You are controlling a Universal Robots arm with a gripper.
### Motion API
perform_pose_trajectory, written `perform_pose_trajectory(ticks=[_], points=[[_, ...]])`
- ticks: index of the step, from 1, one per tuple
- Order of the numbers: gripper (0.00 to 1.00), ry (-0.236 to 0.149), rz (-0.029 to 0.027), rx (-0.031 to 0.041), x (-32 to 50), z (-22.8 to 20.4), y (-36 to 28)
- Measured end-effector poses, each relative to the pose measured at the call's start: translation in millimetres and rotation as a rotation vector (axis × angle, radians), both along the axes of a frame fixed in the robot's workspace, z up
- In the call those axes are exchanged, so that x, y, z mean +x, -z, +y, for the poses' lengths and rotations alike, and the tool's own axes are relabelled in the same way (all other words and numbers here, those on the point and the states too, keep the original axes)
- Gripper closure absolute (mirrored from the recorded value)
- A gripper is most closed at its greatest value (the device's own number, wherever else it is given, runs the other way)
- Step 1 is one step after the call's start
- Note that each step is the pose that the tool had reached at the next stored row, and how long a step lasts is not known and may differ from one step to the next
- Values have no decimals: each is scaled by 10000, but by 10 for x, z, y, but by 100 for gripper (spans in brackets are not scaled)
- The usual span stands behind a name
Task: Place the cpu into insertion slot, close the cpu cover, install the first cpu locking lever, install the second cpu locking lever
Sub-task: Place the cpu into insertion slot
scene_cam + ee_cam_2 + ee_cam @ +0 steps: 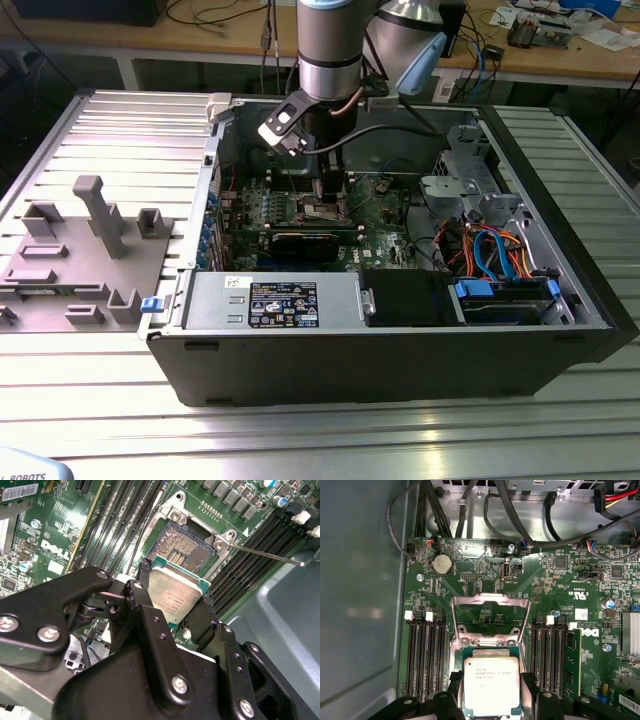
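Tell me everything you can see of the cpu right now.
The cpu is a small flat square chip with a dull silver-grey metal top bearing faint print and a thin green rim. It sits face up, clamped on two opposite edges by the black fingers of the gripper. In the second wrist view it overlaps one edge of the insertion slot, whose contacts lie bare; it is not seated.

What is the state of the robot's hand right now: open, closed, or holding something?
Hand: closed on the cpu, gripping it by two opposite edges; the cpu is not yet seated in the insertion slot.
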State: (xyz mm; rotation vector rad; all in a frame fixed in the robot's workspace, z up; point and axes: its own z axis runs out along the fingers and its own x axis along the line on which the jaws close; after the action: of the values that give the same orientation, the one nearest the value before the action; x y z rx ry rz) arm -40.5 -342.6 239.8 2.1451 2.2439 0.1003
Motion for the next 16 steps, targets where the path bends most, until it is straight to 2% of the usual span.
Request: perform_pose_trajectory(ticks=[16], points=[[46,0,-1,0,-26,0,29]])
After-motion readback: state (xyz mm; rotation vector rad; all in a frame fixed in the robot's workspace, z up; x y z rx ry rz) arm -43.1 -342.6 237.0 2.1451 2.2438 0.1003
